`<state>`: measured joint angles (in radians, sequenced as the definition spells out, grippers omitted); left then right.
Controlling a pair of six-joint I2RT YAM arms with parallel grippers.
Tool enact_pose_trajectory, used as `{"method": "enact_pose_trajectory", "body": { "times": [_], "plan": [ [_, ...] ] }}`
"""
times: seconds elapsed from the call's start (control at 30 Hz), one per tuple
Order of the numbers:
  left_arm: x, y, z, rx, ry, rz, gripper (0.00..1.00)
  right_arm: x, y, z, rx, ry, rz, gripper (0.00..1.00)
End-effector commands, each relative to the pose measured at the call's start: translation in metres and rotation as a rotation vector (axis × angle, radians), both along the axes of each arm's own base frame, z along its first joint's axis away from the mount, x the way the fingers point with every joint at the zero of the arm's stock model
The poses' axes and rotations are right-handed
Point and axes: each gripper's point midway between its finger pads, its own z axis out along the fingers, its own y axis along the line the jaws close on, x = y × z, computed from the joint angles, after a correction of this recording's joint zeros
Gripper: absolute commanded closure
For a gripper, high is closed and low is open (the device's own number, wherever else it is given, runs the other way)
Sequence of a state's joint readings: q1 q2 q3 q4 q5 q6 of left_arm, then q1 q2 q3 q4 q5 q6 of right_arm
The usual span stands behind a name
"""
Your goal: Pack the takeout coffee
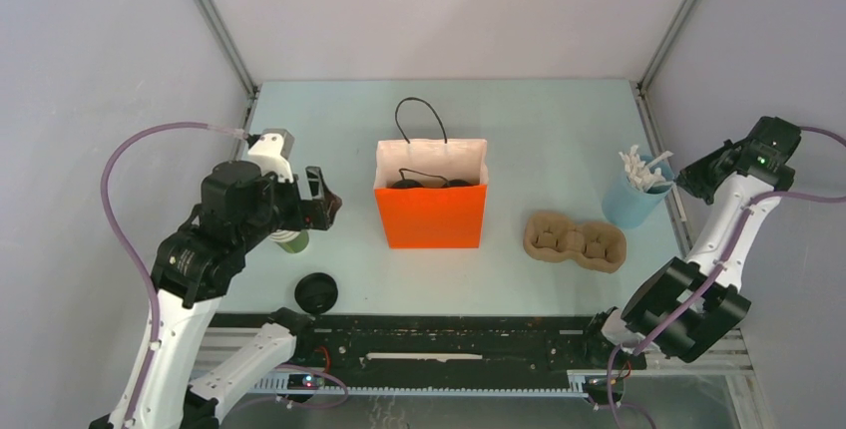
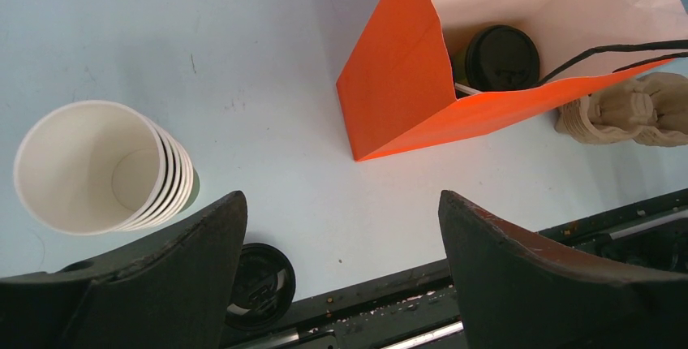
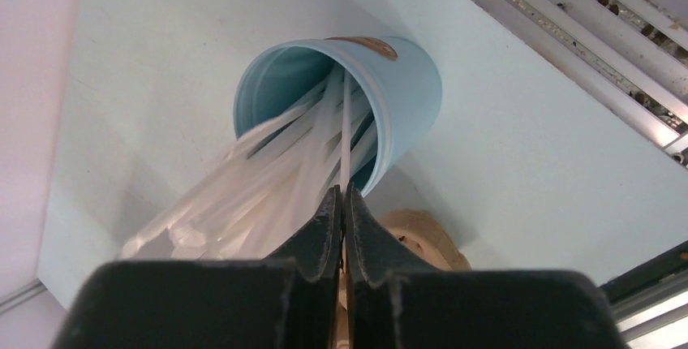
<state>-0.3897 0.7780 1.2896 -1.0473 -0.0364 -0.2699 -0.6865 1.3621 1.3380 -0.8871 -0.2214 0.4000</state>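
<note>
We see the takeout coffee (image 2: 501, 57) inside the orange bag (image 2: 406, 81) at mid-table: round black lids, with only a sliver of olive-green side showing and the rest hidden by the bag's wall. The left gripper (image 2: 341, 272) stands wide apart, empty, at the near left. The right gripper (image 3: 343, 196) is pinched together on one white straw (image 3: 345, 122) from the blue cup (image 3: 410, 97) at the right edge. The table (image 1: 329, 120) is pale blue, the walls (image 1: 439, 10) plain grey.

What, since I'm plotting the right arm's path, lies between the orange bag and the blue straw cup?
A tan pulp cup carrier lies there, its wells empty; the top view shows it.
</note>
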Motion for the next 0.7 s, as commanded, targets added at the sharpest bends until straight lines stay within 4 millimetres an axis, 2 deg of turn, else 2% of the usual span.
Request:
{"method": "enact_pose_trajectory", "body": {
  "times": [0.0,0.1,0.37,0.6,0.67],
  "plan": [
    [0.000,-0.003,0.017,-0.037,-0.059,-0.013,0.08,-0.007,0.004,0.028,-0.044,-0.053,-0.037,0.96],
    [-0.003,-0.002,0.018,-0.038,-0.065,-0.013,0.08,-0.017,0.002,0.034,-0.072,-0.020,-0.057,1.00],
    [-0.008,-0.002,0.023,-0.051,-0.091,-0.021,0.07,-0.030,0.006,0.067,-0.116,-0.009,-0.032,1.00],
    [-0.012,-0.003,0.027,-0.057,-0.111,-0.036,0.07,-0.050,0.018,0.101,-0.151,-0.007,-0.015,1.00],
    [-0.013,-0.004,0.028,-0.056,-0.118,-0.043,0.07,-0.058,0.021,0.117,-0.180,-0.013,-0.016,1.00]
  ]
}}
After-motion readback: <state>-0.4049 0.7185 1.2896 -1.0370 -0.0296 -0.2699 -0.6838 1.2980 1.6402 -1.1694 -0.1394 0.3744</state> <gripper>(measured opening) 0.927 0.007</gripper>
